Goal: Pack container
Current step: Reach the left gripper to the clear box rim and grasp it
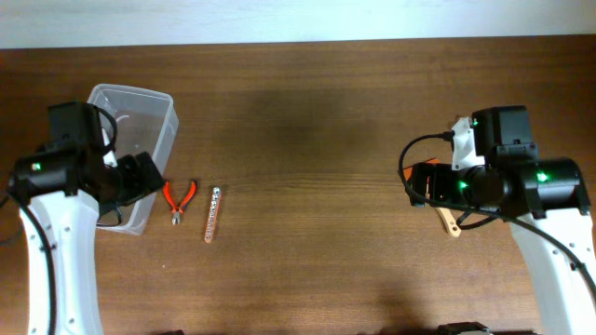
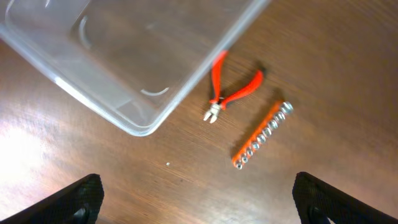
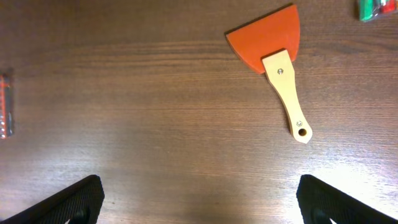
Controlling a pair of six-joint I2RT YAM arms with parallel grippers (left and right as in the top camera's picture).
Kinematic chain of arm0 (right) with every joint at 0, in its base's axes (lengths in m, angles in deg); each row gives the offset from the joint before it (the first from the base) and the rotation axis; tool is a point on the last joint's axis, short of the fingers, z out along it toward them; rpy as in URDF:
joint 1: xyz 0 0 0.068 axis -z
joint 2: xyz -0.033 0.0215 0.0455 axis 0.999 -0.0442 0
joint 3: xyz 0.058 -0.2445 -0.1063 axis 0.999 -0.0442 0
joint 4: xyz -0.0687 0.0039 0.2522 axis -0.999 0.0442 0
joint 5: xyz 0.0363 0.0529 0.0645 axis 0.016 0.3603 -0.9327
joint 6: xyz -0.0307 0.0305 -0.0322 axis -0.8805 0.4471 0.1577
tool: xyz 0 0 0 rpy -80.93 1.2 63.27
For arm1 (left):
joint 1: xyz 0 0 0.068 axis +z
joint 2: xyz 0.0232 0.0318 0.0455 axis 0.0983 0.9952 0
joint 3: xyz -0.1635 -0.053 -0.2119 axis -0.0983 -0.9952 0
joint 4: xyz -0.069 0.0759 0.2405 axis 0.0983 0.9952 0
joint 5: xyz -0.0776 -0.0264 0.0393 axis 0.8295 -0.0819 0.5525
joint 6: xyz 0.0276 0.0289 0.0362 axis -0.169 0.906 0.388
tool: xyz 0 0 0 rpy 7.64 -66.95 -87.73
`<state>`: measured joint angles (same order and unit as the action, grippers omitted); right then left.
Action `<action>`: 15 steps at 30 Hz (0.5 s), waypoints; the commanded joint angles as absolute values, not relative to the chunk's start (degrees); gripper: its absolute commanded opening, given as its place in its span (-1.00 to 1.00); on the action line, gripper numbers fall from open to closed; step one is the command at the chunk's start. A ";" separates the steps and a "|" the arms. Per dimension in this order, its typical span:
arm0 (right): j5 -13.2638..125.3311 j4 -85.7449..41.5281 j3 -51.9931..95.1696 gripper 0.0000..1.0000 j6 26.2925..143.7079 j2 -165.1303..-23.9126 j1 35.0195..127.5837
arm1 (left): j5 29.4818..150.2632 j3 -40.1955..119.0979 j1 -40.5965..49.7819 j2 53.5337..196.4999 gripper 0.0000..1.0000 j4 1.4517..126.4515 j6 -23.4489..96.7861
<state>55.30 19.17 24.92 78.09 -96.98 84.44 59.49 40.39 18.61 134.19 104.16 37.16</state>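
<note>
Left gripper (image 2: 199, 202) and right gripper (image 3: 199, 202) both gape empty; pliers (image 2: 225, 94) lie just beside the tub (image 2: 112, 102), so grabbing them might shove it.

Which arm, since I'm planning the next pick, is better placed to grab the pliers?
Left. The pliers lie beside the tub and the left end effector; the right end effector hovers far off near the scraper.
</note>
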 commanded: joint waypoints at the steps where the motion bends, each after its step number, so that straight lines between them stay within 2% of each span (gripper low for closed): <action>1: 54.60 19.32 26.28 0.97 75.49 -98.20 84.09 | 57.68 41.48 24.12 136.81 0.98 104.68 24.02; 6: 54.67 19.71 26.28 0.97 74.29 -99.14 84.09 | 60.28 41.37 31.58 139.91 0.99 105.29 18.39; 15: 55.89 21.29 26.28 0.97 72.37 -99.14 84.09 | 58.60 36.17 35.20 147.19 0.99 101.45 11.00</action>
